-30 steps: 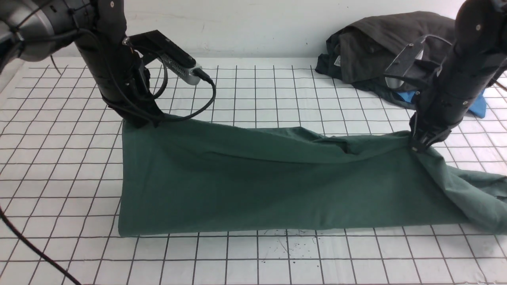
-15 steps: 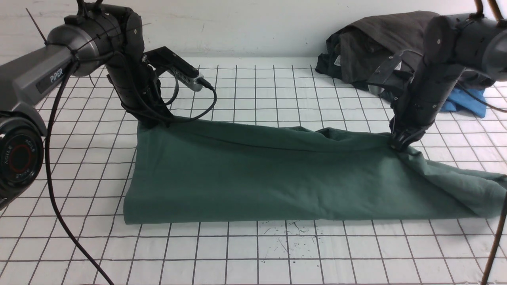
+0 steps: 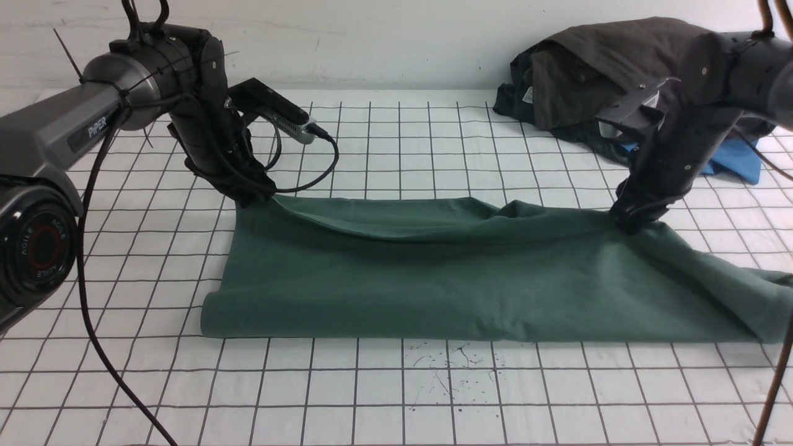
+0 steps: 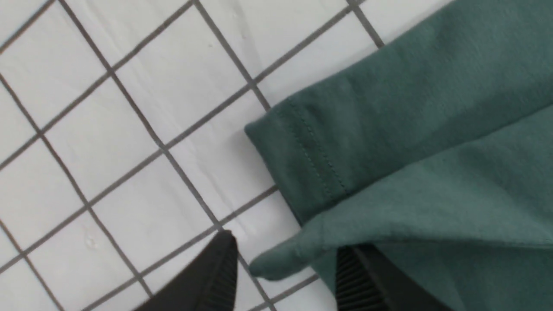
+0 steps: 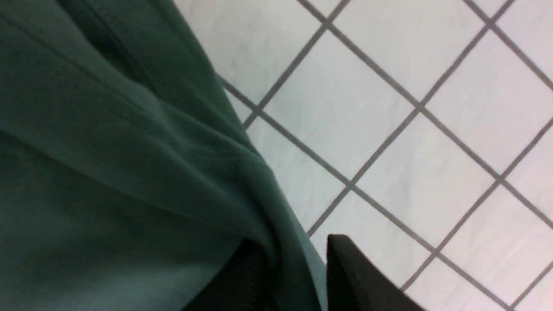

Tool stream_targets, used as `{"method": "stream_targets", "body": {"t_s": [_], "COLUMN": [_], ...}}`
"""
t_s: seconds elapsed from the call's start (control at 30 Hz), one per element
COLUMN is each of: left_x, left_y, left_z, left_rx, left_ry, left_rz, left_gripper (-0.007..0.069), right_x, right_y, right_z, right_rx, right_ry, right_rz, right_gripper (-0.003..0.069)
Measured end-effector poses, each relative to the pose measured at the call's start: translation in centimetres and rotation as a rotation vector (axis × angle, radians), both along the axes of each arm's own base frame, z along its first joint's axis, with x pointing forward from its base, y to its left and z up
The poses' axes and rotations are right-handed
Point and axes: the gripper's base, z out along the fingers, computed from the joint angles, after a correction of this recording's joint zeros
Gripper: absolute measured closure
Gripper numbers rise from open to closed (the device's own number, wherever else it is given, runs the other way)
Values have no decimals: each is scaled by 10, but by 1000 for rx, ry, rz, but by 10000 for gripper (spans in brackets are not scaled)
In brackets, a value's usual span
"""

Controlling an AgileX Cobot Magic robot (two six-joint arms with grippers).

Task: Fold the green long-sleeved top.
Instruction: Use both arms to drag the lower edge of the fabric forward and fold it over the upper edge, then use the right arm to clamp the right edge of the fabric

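green long-sleeved top [image 3: 471,279] | folded strip, flat | long axis left-right

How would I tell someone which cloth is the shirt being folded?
Start at the white gridded table. The green top is the wide band of cloth lying across its middle. Unlike the dark garment and the blue garment heaped in the far right corner, it is dull green and spread nearly flat.

The green top [image 3: 471,279] is looking like soft, matt cloth; the table [image 3: 310,396] is showing a smooth, slightly wrinkled white cover.
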Motion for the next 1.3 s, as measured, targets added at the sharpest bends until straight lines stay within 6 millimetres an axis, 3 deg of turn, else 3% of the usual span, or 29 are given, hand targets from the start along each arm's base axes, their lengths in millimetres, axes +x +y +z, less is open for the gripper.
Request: {"method": "stream_targets", "body": {"t_s": [0.07,0.17,0.27,0.37,0.43,0.53,0.63,0.77,0.87,1.13,1.2,1.3], "left_x": [1,1,0,-2,-3,-4,-7,-9,-9,-9,-9,-9], "left_y": [1,1,2,0,-2,-8,-17,-23,-23,-23,-23,-23], "left_z": [9,28,43,67,75,76,70,68,68,68,68,68], "left_rx": [-11,-17,-25,-63,-98,-156,-238,-291,-296,-291,-287,-284], "left_ry": [-3,5,15,-29,-41,-27,18,38,38,36,34,33], "left_rz": [49,99,133,152,150,134,73,34,27,15,4,-5], "left_gripper": [230,187,191,246,305,411,570,626,632,632,632,632], "right_x": [0,-5,-12,-26,-40,-62,-96,-120,-120,-78,-66,-55], "right_y": [-2,-6,-9,-9,-6,3,10,-4,-17,-81,-98,-107], "right_z": [3,17,37,78,93,89,58,22,14,9,12,24], "right_rx": [-7,-31,-45,14,83,130,90,-26,-70,-136,-136,-137], "right_ry": [-8,-12,-26,-103,-109,-47,91,210,197,20,-7,-39], "right_rz": [-42,-94,-148,-248,-288,-299,-283,-309,-352,-547,-595,-621], "right_gripper": [305,220,188,183,188,211,252,294,311,353,355,356]}}
